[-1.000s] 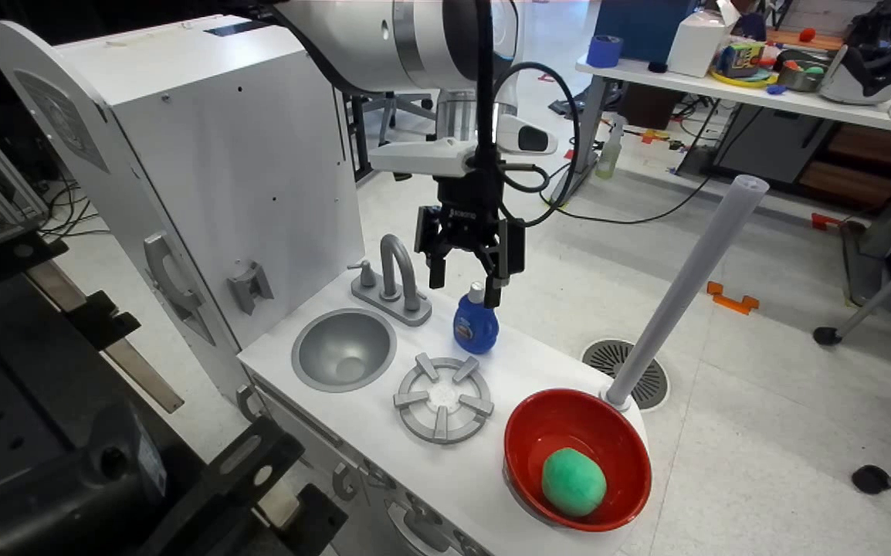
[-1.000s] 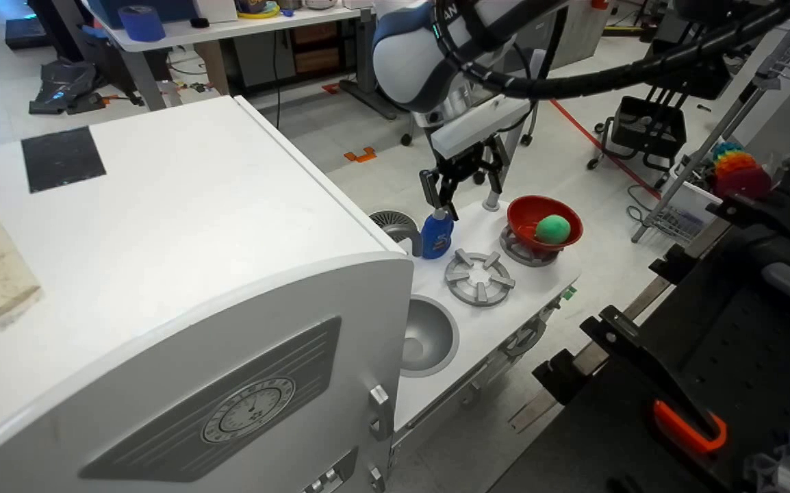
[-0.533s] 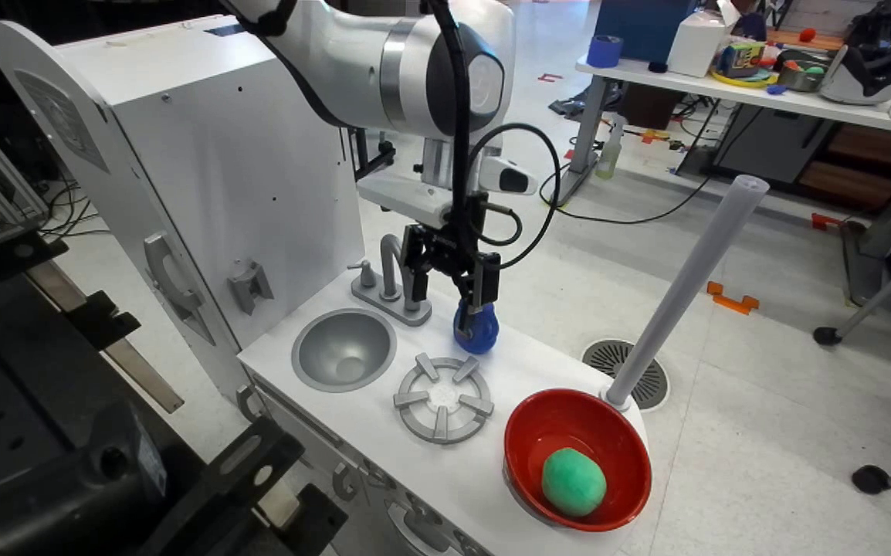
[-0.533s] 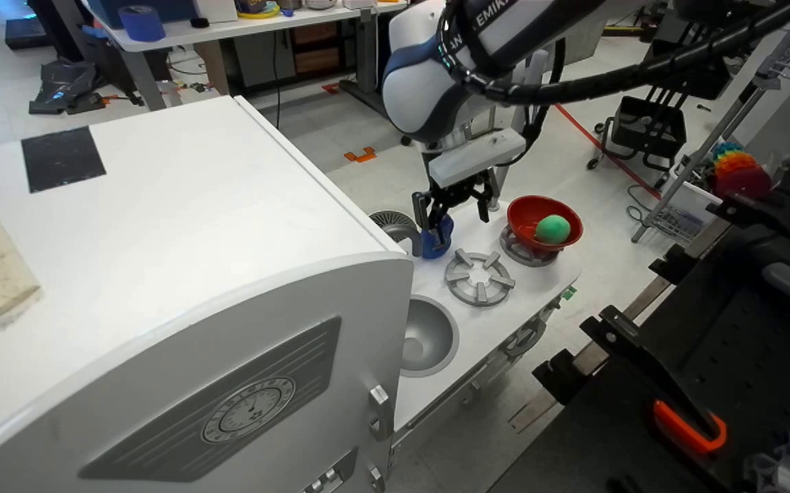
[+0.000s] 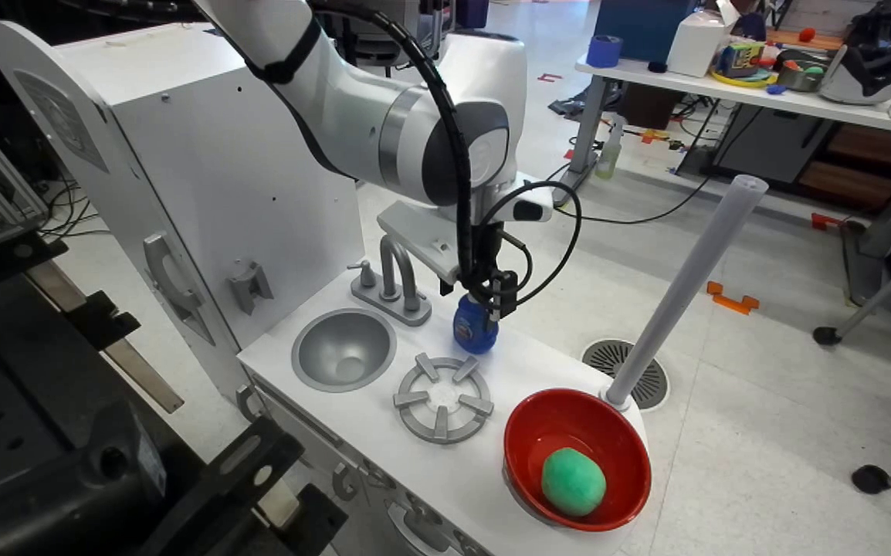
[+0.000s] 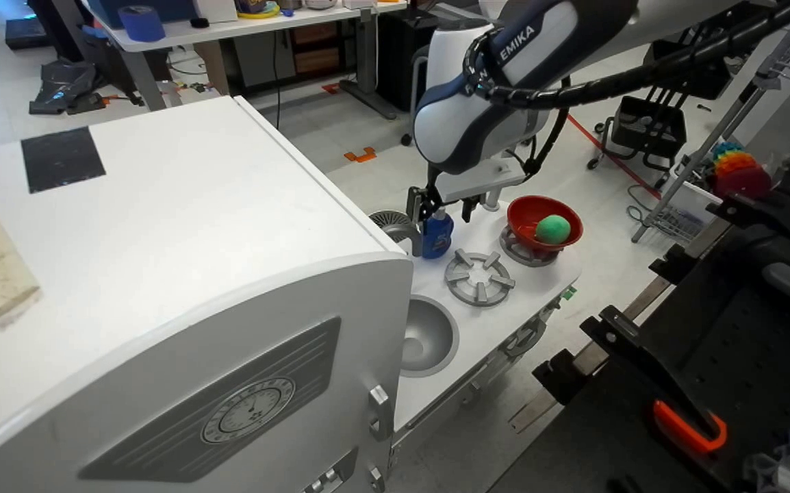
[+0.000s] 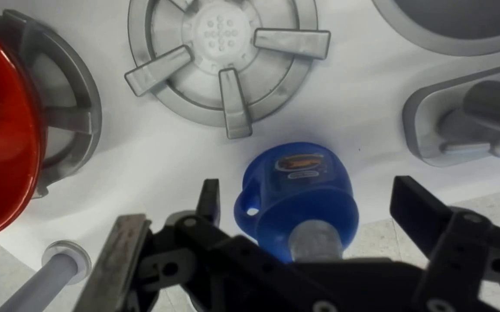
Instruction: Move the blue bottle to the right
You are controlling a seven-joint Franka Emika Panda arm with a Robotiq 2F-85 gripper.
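The blue bottle (image 5: 473, 332) stands upright on the white counter (image 5: 457, 479), behind the burner ring and beside the tap. It also shows in an exterior view (image 6: 437, 239). In the wrist view the bottle (image 7: 295, 173) has its handle on the left and its whitish cap partly hidden by the gripper body. My gripper (image 7: 308, 193) is open, with one finger on each side of the bottle. Gaps show between the bottle and both fingers, the wider one on the right. The arm partly hides the bottle's top in both exterior views.
A red bowl (image 5: 523, 432) holding a green ball (image 5: 574, 482) sits on a burner. A grey burner ring (image 5: 445, 440) lies in front of the bottle. The tap (image 5: 399, 266) and sink (image 5: 343, 351) are to its left. A pale post (image 5: 681, 293) rises behind the bowl.
My gripper has come down from above the bottle to around its upper part and has turned a little. The bottle, bowl and ball have not moved.
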